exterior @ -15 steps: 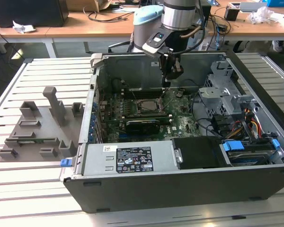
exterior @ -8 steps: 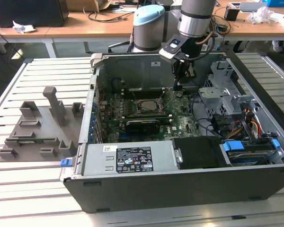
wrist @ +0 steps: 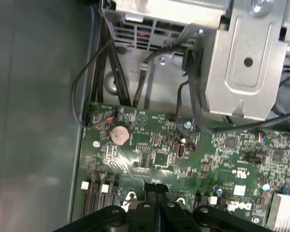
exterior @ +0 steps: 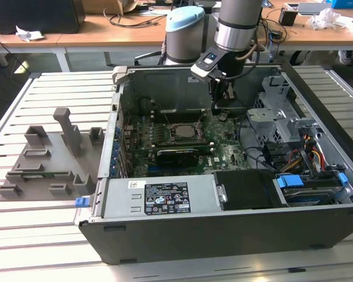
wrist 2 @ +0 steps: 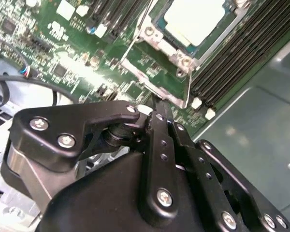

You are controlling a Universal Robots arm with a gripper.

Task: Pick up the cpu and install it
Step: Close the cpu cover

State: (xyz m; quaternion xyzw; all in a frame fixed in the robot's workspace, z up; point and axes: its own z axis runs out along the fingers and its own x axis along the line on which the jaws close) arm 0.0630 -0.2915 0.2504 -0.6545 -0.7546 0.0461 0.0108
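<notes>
slatted metal worktop (exterior: 47, 247) carries an open case (exterior: 223, 235) lying on its side, with wooden desks (exterior: 106, 29) behind it in the exterior view. a grey tray (exterior: 47, 154) sits on the worktop just beside the case, on the exterior view's left. the arm (exterior: 238, 23) reaches down from the far side into the case, and its end effector (exterior: 217, 108) hangs low over the green motherboard (exterior: 223, 154), near the socket (exterior: 182, 132) and toward the exterior view's right of it. in both wrist views the end effector (wrist 2: 156, 102) (wrist: 156, 186) has its two black fingers pressed together at the tips, with nothing seen pinched between them. the cpu (wrist 2: 199, 19) lies flat inside the socket's metal frame (wrist 2: 157, 46) in the second wrist view, its pale silver top facing up, apart from the fingertips, which sit just off one corner of that frame. dark memory slots (wrist 2: 241, 53) run alongside the socket. the first wrist view looks past the fingers onto the board (wrist: 159, 154), where a round coin cell (wrist: 120, 134) sits near the board's edge, black cables (wrist: 82, 92) loop beside it, and a grey metal drive cage (wrist: 241, 58) stands beyond.
</notes>
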